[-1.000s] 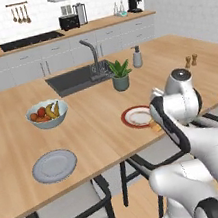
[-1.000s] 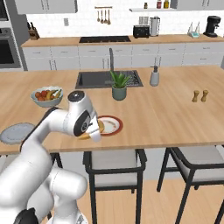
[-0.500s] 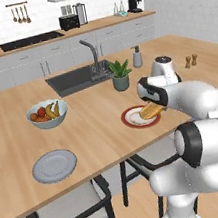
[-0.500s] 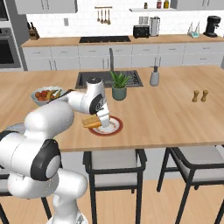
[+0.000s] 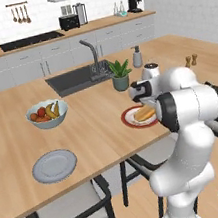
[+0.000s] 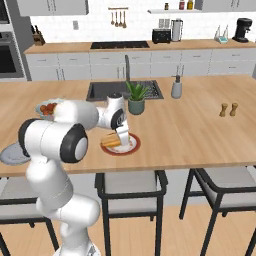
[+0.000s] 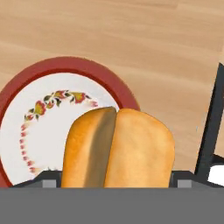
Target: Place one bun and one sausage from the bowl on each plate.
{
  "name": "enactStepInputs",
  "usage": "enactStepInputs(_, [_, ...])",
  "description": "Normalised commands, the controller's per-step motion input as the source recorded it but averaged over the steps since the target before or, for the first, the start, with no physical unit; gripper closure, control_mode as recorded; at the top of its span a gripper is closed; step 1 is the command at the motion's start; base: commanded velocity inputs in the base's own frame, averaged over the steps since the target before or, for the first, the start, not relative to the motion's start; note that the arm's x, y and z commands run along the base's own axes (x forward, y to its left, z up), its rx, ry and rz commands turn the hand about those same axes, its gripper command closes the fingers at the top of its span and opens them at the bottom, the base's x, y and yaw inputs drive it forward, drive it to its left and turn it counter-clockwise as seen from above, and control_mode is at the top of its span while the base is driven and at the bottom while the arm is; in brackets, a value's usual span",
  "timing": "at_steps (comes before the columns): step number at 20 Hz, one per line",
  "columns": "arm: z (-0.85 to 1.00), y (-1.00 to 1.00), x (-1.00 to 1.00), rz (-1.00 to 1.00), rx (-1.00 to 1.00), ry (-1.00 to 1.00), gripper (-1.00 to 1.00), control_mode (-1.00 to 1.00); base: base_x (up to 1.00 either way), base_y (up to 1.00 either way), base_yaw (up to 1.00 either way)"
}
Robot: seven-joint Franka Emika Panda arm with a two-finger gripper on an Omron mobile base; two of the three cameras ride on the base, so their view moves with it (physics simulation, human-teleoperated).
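Observation:
My gripper [image 5: 149, 107] [image 6: 121, 136] [image 7: 114, 179] is shut on a golden split bun [image 5: 142, 113] [image 6: 111, 142] [image 7: 118, 148]. It holds the bun low over the white plate with the red-brown rim [image 5: 125, 118] [image 6: 133, 148] [image 7: 78, 65], near the counter's front edge. I cannot tell whether the bun touches that plate. The plain pale grey plate [image 5: 54, 165] [image 6: 11, 154] lies bare, further left along the same edge. The bowl and the sausage are out of view.
A pale bowl of fruit [image 5: 47, 113] [image 6: 47, 107] stands behind the grey plate. A potted plant [image 5: 120, 76] [image 6: 135, 98], the sink [image 5: 75, 79] and a soap dispenser [image 5: 137, 57] lie beyond the red-rimmed plate. Two shakers [image 5: 191, 60] stand far right. Dark chairs [image 6: 131, 185] sit under the counter edge.
The arm has swung from low in front of the counter out over the red-rimmed plate, carrying the bun with it. The plates and fruit bowl have stayed put.

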Motion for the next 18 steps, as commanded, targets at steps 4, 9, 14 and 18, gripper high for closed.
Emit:
enactStepInputs(4, [-0.63, 0.14, 0.84, -0.04, -0.02, 0.0, -1.0, -1.0, 0.0, 0.0, 0.0])
enactStepInputs(9, [-0.39, 0.02, 0.47, 0.0, 0.0, -0.04, -1.0, -1.0, 0.0, 0.0, 0.0])
enactStepInputs(14, [0.13, 0.0, 0.0, 0.0, 0.0, -0.08, -1.0, -1.0, 0.0, 0.0, 0.0])
enactStepInputs(18, [0.45, 0.0, -0.3, 0.0, 0.0, -0.19, -1.0, -1.0, 0.0, 0.0, 0.0])
